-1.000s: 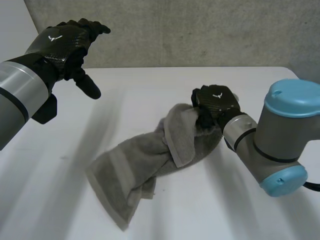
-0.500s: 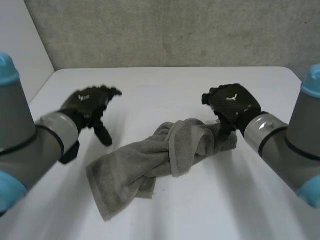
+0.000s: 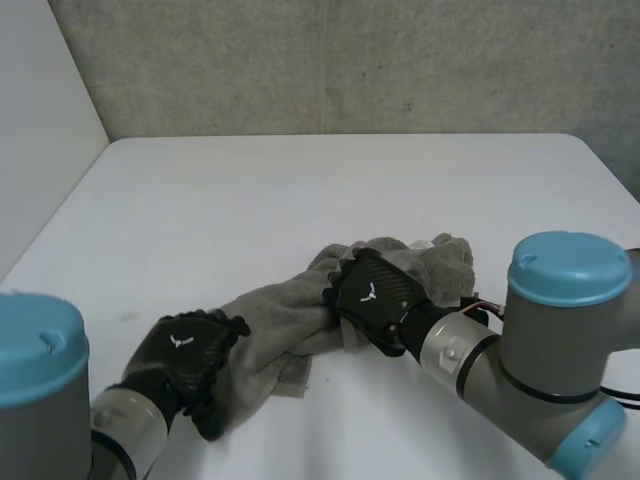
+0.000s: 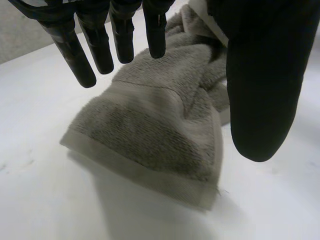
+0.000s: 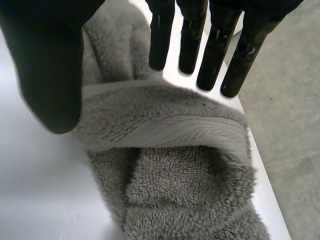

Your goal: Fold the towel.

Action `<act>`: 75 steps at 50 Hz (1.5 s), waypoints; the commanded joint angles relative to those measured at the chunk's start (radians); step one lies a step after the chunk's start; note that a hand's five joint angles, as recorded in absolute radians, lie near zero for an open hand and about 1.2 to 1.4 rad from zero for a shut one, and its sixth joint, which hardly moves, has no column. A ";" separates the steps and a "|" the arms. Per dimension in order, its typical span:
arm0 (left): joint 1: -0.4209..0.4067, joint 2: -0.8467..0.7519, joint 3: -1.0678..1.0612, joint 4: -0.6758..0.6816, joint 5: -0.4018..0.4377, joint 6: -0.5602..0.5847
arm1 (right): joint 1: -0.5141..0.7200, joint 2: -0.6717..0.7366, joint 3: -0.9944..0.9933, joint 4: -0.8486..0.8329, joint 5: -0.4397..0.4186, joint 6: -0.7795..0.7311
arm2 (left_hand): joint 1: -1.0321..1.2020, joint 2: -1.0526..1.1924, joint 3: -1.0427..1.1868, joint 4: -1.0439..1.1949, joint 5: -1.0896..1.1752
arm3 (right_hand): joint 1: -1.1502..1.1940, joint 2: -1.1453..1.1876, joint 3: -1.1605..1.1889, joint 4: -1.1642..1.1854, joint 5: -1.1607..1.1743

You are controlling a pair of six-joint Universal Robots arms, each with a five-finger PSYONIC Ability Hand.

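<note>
Head view: crumpled towel (image 3: 275, 315) partly covered, left hand (image 3: 185, 350) over near end, right hand (image 3: 375, 298) over middle; fingers straight, spread, gripping nothing.

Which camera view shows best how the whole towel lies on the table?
The head view: it shows the grey towel crumpled end to end on the table, left hand at one end, right hand over the middle. The left wrist view shows its hemmed end; the right wrist view, a bunched fold.
</note>
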 commanded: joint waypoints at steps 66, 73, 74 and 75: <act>0.085 -0.155 0.114 0.413 -0.001 0.316 | -0.375 -0.193 -0.196 0.312 0.243 0.304 | 1.087 1.087 1.087 1.086 1.086 | 0.941 0.868 0.864 0.867 0.888; 0.118 0.008 0.133 0.169 0.143 0.270 | -0.400 -0.250 -0.201 0.651 0.250 0.053 | 1.087 1.087 1.087 1.086 1.086 | 0.941 0.868 0.864 0.867 0.888; 0.118 0.008 0.133 0.168 0.143 0.270 | -0.400 -0.250 -0.201 0.652 0.250 0.053 | 1.087 1.087 1.087 1.086 1.086 | 0.941 0.868 0.864 0.867 0.888; 0.138 0.010 0.142 0.135 0.160 0.268 | -0.401 -0.250 -0.191 0.696 0.256 0.024 | 1.087 1.087 1.087 1.086 1.086 | 0.941 0.868 0.864 0.867 0.888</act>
